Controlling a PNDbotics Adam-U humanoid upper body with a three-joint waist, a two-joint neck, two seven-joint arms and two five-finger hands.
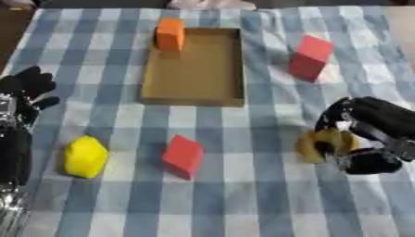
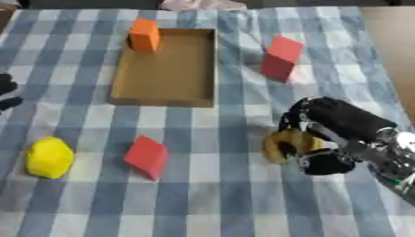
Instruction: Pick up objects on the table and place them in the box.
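Note:
A shallow brown box point(image 1: 194, 69) lies at the table's far middle, with an orange block point(image 1: 170, 33) standing in its far left corner. A red block point(image 1: 311, 58) stands right of the box. A second red block point(image 1: 183, 156) and a yellow lump point(image 1: 84, 156) lie near the front left. My right hand point(image 2: 328, 125) sits at the right, its fingers curled round a tan-yellow object point(image 2: 285, 144) on the cloth. My left hand point(image 1: 24, 90) rests at the left edge with its fingers relaxed, holding nothing.
A blue and white checked cloth point(image 1: 243, 199) covers the table. A pale pink thing point(image 2: 203, 4) shows at the far edge. Bare table surface point(image 2: 393, 41) lies beyond the cloth's right side.

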